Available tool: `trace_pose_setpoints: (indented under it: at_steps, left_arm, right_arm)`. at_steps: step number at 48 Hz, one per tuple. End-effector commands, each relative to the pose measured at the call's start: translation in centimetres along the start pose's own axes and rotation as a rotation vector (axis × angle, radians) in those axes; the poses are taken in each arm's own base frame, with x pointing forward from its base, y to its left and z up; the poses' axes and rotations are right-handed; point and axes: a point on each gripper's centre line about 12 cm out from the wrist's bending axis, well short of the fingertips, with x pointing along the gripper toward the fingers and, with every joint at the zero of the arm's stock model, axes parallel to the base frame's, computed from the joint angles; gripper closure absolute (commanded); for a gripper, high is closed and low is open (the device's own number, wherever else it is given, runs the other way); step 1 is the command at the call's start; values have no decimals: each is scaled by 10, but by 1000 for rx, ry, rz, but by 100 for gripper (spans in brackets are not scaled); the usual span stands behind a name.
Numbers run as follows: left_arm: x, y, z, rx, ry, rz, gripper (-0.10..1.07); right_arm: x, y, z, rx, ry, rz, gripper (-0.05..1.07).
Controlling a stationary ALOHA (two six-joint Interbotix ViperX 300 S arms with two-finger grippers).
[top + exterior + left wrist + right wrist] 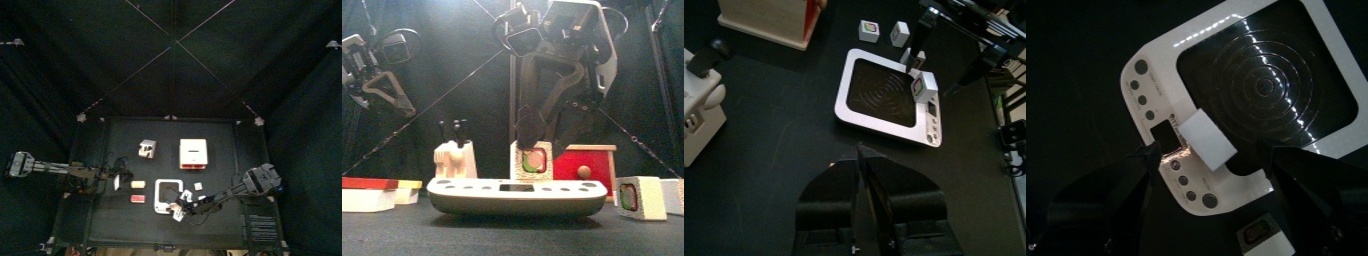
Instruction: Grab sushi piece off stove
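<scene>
Right gripper point(1207, 165) jaws spread wide, straddling the sushi piece point(1205, 140), nothing held yet. The small white block with its red-green face sits on the stove point(1253, 90) control strip, beside the grey ringed hob. Approach step judged; closing on the piece is called for next. Left gripper point(871, 195) jaws closed, parked over the desk point(764, 150).

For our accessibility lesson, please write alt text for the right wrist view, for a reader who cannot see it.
The right gripper, jaws wide open, reaches around a small white-sided sushi piece sitting on the control strip of a white toy stove. The stove's dark burner panel with concentric rings lies beyond, on a black table.
</scene>
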Motion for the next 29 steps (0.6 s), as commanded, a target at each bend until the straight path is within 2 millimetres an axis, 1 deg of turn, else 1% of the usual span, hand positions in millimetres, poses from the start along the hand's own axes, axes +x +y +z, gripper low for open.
trace_pose_setpoints:
  at_steps: [1, 6, 15, 29]
  left_arm:
    - [0, -2, 6, 1, -15, -6, 48]
    - [0, -1, 6, -1, -14, -4, 48]
    - [0, -1, 5, -1, -13, -4, 48]
    - [0, -1, 5, -1, -13, -4, 48]
  right_arm:
    - [-8, 5, 10, 12, -23, 22, 2]
    - [-6, 5, 9, 11, -21, 22, 6]
    - [-5, 4, 9, 13, -20, 18, 19]
    - [-14, 8, 20, 23, -44, 23, 36]
